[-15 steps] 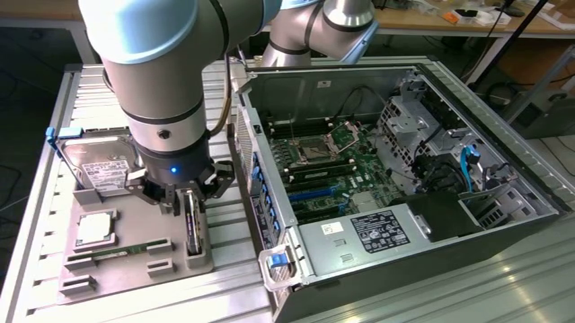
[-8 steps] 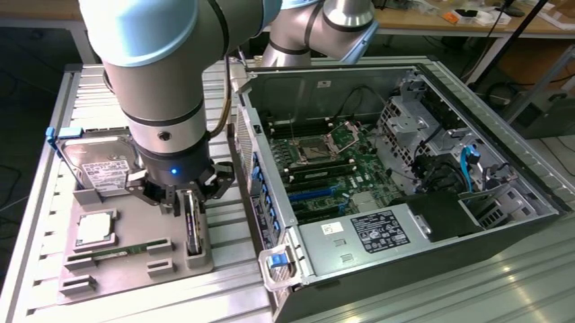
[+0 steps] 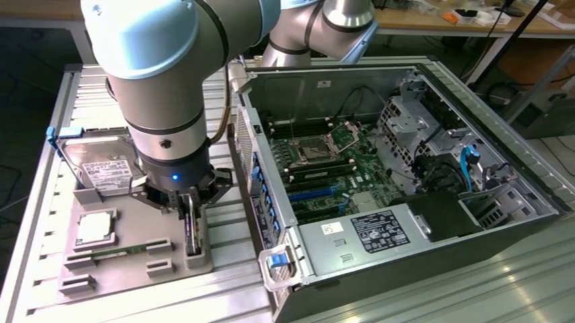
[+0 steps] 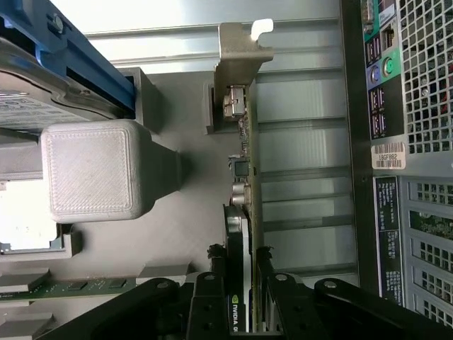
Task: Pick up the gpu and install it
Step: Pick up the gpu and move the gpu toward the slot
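Gripper [image 4: 241, 253] straddles the gpu [image 4: 249, 166] — card standing on edge.

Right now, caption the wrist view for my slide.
Gripper at the gpu, standing on edge in the gray tray beside the computer case.

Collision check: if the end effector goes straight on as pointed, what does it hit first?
The graphics card, on edge in the grey tray right under the end effector; the remaining gap is hard to judge.
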### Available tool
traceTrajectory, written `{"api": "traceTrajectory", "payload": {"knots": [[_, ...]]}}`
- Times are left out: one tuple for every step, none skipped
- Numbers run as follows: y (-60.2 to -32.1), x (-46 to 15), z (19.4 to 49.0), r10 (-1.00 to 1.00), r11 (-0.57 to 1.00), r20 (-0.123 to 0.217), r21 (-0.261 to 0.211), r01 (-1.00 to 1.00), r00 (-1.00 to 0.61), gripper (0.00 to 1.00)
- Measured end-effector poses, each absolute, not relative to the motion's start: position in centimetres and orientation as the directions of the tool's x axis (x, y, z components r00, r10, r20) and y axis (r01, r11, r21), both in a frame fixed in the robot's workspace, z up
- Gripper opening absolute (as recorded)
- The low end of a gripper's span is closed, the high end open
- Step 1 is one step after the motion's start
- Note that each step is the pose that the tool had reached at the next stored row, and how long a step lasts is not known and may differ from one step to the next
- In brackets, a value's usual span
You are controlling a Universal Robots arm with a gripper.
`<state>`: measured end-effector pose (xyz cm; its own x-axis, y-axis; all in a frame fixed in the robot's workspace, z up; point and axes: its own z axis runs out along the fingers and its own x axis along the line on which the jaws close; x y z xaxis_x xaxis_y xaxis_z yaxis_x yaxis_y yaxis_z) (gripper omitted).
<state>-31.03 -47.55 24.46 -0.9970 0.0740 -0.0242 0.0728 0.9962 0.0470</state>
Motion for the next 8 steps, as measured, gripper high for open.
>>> {"api": "traceTrajectory", "payload": {"knots": [[-47.55, -31.03, 24.45, 0.074, 0.996, -0.024, 0.047, 0.073, -0.997, 0.27], [-47.55, -31.03, 24.46, 0.074, 0.996, -0.024, 0.047, 0.073, -0.997, 0.27], [-47.55, -31.03, 24.46, 0.074, 0.996, -0.024, 0.047, 0.073, -0.997, 0.27], [-47.55, -31.03, 24.46, 0.074, 0.996, -0.024, 0.047, 0.073, -0.997, 0.27], [-47.55, -31.03, 24.46, 0.074, 0.996, -0.024, 0.047, 0.073, -0.997, 0.27], [-47.55, -31.03, 24.45, 0.074, 0.996, -0.024, 0.047, 0.073, -0.997, 0.27], [-47.55, -31.03, 24.46, 0.074, 0.996, -0.024, 0.047, 0.073, -0.997, 0.27], [-47.55, -31.03, 24.46, 0.074, 0.996, -0.024, 0.047, 0.073, -0.997, 0.27]]}}
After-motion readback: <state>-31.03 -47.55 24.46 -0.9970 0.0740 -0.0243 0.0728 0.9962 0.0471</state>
